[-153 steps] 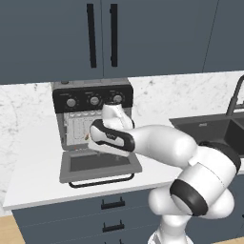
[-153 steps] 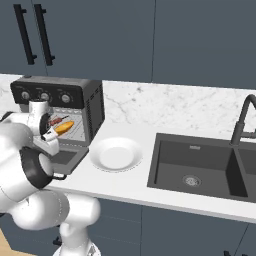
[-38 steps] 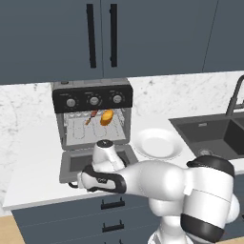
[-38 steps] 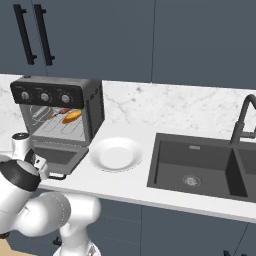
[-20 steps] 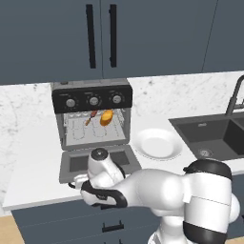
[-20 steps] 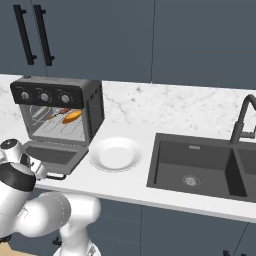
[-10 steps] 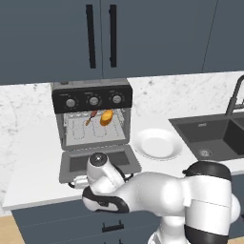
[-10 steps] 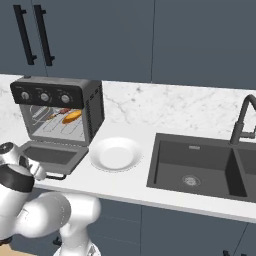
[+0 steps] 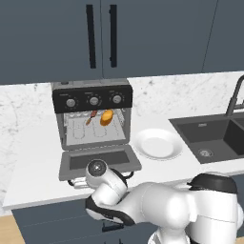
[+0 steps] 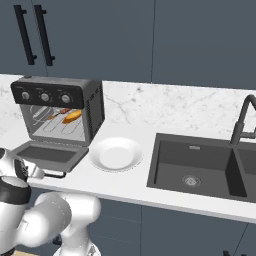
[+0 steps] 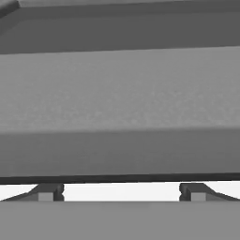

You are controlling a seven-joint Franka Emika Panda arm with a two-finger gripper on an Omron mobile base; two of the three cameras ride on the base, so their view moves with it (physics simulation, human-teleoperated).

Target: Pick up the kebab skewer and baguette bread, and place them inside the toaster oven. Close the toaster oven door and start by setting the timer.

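Resting on the wire rack inside the toaster oven, we find the kebab skewer and the baguette bread side by side, the skewer to the left of the loaf in the left base view. From the right base view the same pair shows in the open cavity, skewer lying behind the bread. We cannot tell whether the two touch.

We note the toaster oven door dropped fully open, lying flat over the counter with its dark glass facing up and its black bar handle at the front edge. Three silver knobs sit in a row on the black panel above the cavity.

We see the arm bent low in front of the counter edge, its wrist just below and in front of the door's handle. In the hand view the gripper looks at the grey underside or edge of the door from very close, with the two finger tips set wide apart and nothing between them.

We record a white plate just to the right of the oven, bare of food, and a dark sink with a black faucet further right. Dark cabinet doors with black bar handles hang above.
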